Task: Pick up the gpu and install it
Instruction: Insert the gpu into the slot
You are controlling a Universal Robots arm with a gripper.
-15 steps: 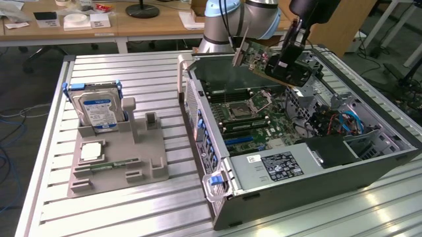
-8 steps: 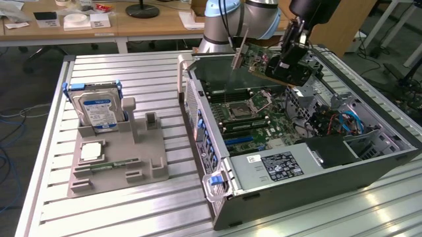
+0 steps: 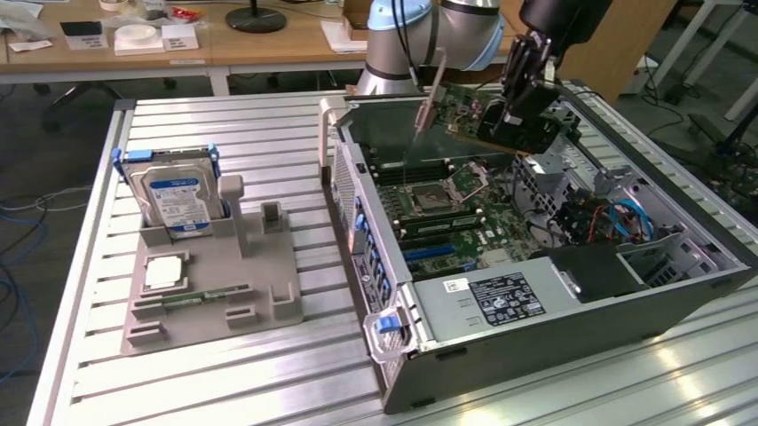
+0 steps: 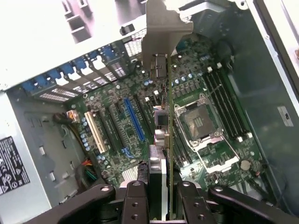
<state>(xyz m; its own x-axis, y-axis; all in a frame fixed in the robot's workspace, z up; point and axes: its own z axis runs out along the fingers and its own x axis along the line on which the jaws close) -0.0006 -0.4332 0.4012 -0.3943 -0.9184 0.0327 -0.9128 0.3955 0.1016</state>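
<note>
The gpu (image 3: 521, 133), a green board with a black cooler and a silver end bracket, hangs tilted above the motherboard (image 3: 445, 209). The gripper (image 4: 161, 195) is narrowly set, its jaws clamping the card's edge.

Slotted alu table (image 3: 225, 133), pale metal, slats running across, glare toward the near edge. Two things sit directly on it: grey plastic parts holder (image 3: 270, 271) on the exterior view's left, and an open PC tower case (image 3: 569, 355), lying on its side, on the exterior view's right. Holder & case near each other, not touching, w/ bare slats between.
</note>
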